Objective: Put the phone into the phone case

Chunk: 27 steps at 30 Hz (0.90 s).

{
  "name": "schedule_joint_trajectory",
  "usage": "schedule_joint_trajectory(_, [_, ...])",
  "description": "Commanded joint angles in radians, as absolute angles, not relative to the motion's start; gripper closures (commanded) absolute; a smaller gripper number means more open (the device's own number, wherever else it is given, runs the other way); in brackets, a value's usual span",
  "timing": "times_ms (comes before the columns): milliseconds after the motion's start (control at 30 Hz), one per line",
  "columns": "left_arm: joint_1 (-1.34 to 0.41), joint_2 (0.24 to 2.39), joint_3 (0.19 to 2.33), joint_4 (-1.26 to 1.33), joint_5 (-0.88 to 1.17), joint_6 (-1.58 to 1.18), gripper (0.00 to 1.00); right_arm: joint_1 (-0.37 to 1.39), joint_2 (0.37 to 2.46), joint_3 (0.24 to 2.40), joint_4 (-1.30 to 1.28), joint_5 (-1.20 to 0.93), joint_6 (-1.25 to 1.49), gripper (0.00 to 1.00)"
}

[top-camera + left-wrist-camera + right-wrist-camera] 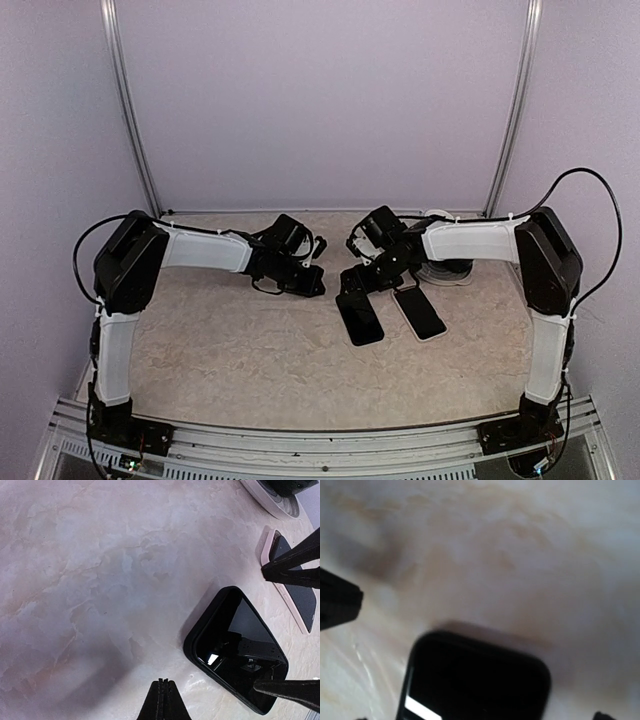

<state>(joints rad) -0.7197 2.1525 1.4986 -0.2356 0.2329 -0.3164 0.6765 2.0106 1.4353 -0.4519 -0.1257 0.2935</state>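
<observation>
In the top view, a black, raised-rim phone case (360,318) lies right of centre on the marbled beige tabletop (220,350). A pale-edged, dark-screened slab phone (418,312) lies just beside it on the right. A white round disc (447,272) sits behind the phone, toward the upper right.

My left arm (205,250) and right arm (470,240) rise from their bases, bend at the elbows and reach inward. My left gripper (303,281) points down, its fingers (162,702) nearly closed and holding nothing. My right gripper (356,281) sits near it, spread wide.
</observation>
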Motion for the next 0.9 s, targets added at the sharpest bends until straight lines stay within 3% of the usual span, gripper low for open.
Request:
schedule_joint_trajectory(0, [-0.724,2.167,1.524,-0.229,0.253,-0.321,0.95,0.740,1.967,1.433,-0.610,0.106,0.343,0.01])
schedule_joint_trajectory(200, [-0.731,2.183,1.545,-0.215,0.271,-0.324,0.84,0.778,1.986,1.400,-0.620,0.093,0.376,0.01])
schedule_joint_trajectory(667, [-0.732,2.215,1.566,-0.208,0.295,-0.333,0.78,0.829,2.098,1.437,-0.669,0.053,0.397,0.01])
schedule_joint_trajectory(867, [-0.732,2.217,1.572,-0.205,0.299,-0.335,0.78,0.831,2.096,1.427,-0.643,0.040,0.393,0.27])
